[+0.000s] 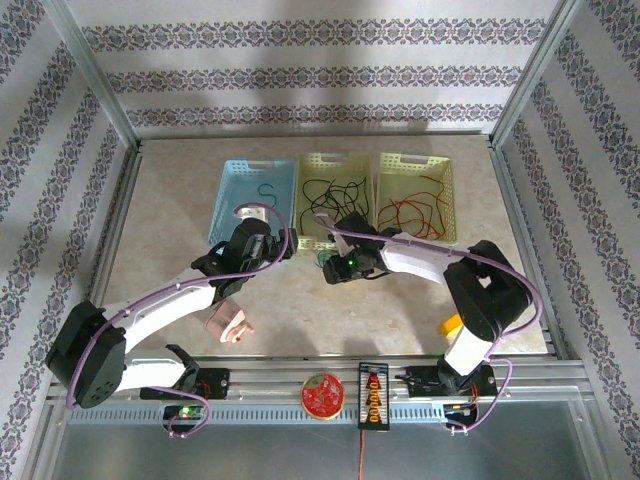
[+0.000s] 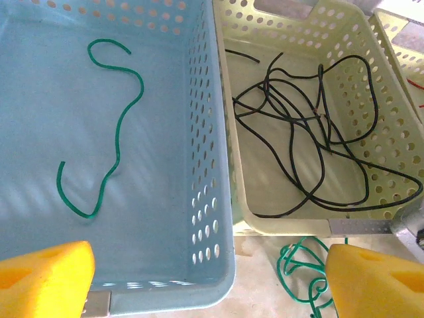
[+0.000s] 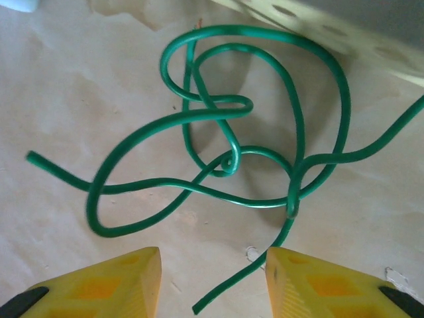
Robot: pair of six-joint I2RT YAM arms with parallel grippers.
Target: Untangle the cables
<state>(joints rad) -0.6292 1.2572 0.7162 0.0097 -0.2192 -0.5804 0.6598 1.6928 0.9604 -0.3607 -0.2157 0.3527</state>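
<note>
A tangled green cable [image 3: 232, 146] lies on the table just in front of the middle basket, also visible as a green tangle [image 1: 325, 258] [image 2: 301, 271]. My right gripper [image 3: 212, 285] hovers right over it, half open and closing, with the cable's loose end lying between the yellow fingertips [image 3: 331, 285], ungripped. My left gripper [image 2: 209, 291] is open above the near right corner of the blue basket [image 2: 218, 265], where a single green cable [image 2: 112, 126] lies. Black cables [image 2: 311, 132] lie piled in the middle yellow basket [image 1: 305, 235]. Red cables [image 1: 415, 210] sit in the right yellow basket [image 1: 447, 200].
The three baskets stand side by side at the back of the table. A pink object [image 1: 228, 322] lies near the left arm. A red disc [image 1: 323, 396] and a black connector strip [image 1: 372, 397] sit on the front rail. Metal frame posts bound the table.
</note>
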